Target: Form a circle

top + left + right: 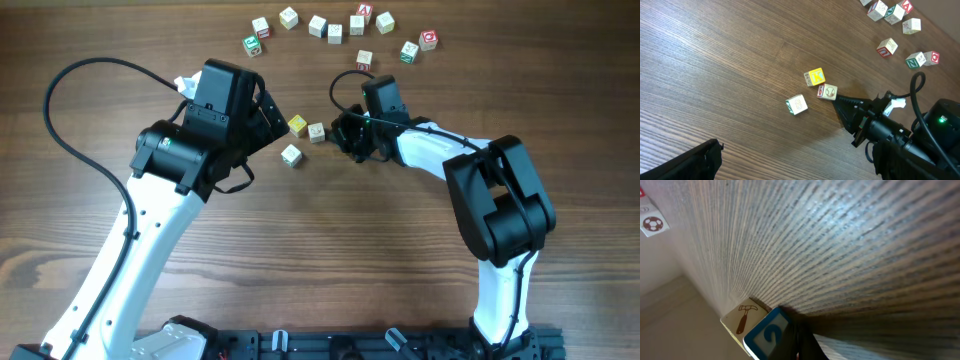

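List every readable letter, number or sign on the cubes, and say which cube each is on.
"2": white digit on the blue-faced cube, right wrist view; the neighbouring cube shows a hammer picture, no text.
Football picture, no text: edge cube.
Yellow-faced cube: pale letter, too blurred to read.
Pale cube: green mark, possibly "8", not certain.
Far cubes: coloured marks too small to read.

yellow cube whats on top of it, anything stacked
Nothing is on the yellow cube; its top face is bare. Its underside, flat against the table, is hidden.
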